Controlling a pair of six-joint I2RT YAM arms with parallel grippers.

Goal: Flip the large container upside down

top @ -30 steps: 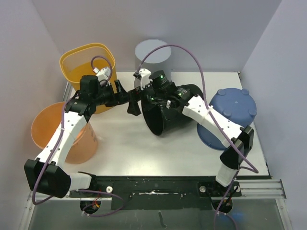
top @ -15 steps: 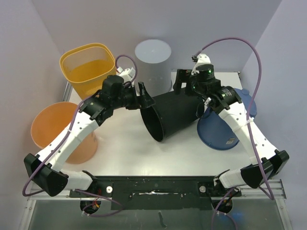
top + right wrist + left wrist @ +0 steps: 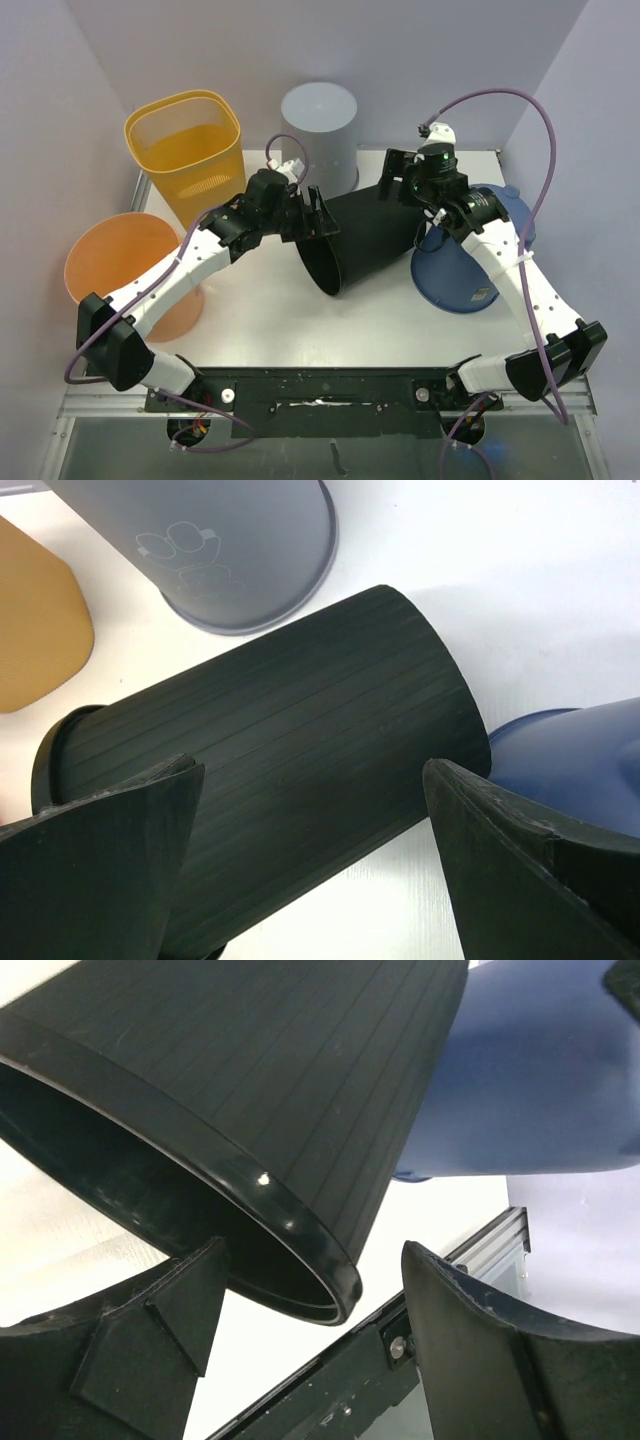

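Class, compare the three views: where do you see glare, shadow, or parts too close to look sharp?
Left wrist view: white glints on the rim of the black container; the left gripper looms dark near the lens. Right wrist view: no glare, the container's ribs crisp, the right gripper filling the lower corners. Top view: even light, a soft shadow on the table.

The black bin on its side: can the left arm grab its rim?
Probably yes. The left gripper is open right at the rim of the black bin, and nothing sits between them.
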